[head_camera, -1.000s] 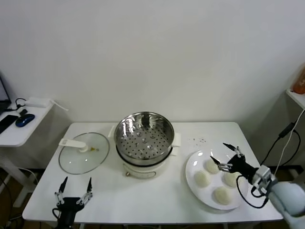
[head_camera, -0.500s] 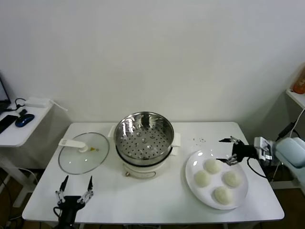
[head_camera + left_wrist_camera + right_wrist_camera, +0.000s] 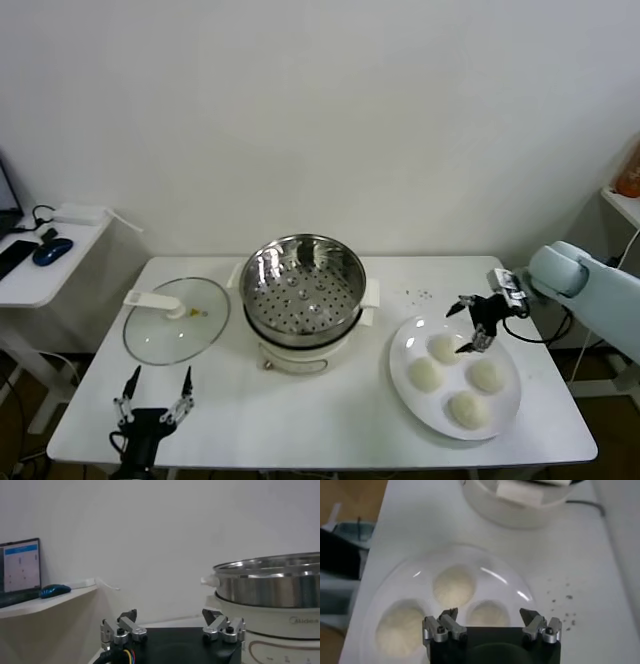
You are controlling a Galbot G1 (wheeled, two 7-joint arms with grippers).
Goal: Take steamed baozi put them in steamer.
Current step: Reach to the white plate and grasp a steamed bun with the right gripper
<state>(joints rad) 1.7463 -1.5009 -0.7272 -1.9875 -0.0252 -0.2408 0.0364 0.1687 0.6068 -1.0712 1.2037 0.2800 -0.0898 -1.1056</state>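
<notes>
Head view first: the right gripper (image 3: 470, 324) hangs over the far edge of the white plate (image 3: 403, 345), its two fingers spread wide and holding nothing, pointing down toward the bun at the far side. Four steamed baozi sit on that plate, none touching another: one at the far side (image 3: 444, 348), one toward the pot (image 3: 424, 374), one toward the table's right edge (image 3: 486, 375), and one nearest the robot (image 3: 466, 409). The steamer (image 3: 303, 283) stands in the middle of the white table (image 3: 330, 420) on its white pot base (image 3: 300, 355), well to the left of the plate, and its perforated floor has no buns on it. The glass lid (image 3: 177, 320) lies flat on the table farther left. The left gripper (image 3: 157, 398) waits raised at the near left edge of the table, fingers apart and empty. From the right wrist view the open fingers (image 3: 445, 626) frame the plate (image 3: 395, 575) below, with three of the buns visible, the middle one (image 3: 453, 586) lying between the tips but not touched. The left wrist view shows its own spread fingers (image 3: 223, 627) and the steamer's shiny wall (image 3: 270, 585) beside them.
</notes>
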